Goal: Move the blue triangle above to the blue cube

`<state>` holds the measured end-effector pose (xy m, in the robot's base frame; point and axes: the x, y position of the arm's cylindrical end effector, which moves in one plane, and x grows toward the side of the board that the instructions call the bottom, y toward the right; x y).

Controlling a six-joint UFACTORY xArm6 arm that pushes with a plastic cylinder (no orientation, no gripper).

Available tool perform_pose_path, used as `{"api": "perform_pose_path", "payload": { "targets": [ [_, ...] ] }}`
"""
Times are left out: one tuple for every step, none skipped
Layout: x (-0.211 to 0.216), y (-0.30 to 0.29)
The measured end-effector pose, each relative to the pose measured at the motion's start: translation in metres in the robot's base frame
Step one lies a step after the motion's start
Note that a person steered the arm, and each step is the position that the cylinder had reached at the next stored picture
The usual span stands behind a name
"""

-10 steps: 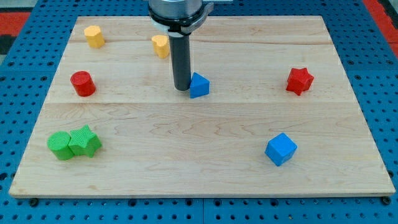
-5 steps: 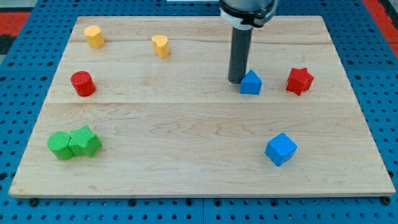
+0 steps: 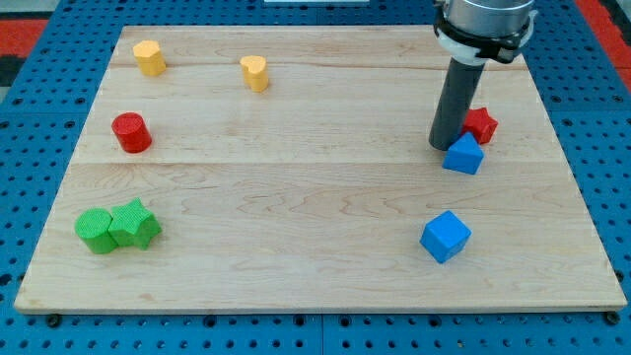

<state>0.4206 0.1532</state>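
- Tip of the rod is seen pressed against the left side of the blue triangle, toward the view's right; no jaws are carried, so nothing is clamped, only touched.
- Blue triangle is placed in the right part of the board, straight toward the view's top from the blue cube, well apart from it.
- Red star is partly covered by the rod, only its right part being shown; it lies just beside the blue triangle, and whether they touch cannot be told.
- Arm above the rod is cut off by the view's top edge.
- Red cylinder, two yellow blocks and two touching green blocks are found at the left, far from the tip.
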Motion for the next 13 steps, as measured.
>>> {"api": "perform_pose_path", "payload": {
  "targets": [
    [0.005, 0.025],
    [0.014, 0.050],
    [0.031, 0.069],
    [0.047, 0.082],
    [0.067, 0.102],
    [0.089, 0.125],
    [0.110, 0.114],
    [0.110, 0.089],
    [0.109, 0.083],
    [0.095, 0.083],
    [0.081, 0.082],
    [0.084, 0.056],
    [0.095, 0.018]
  ]
}}
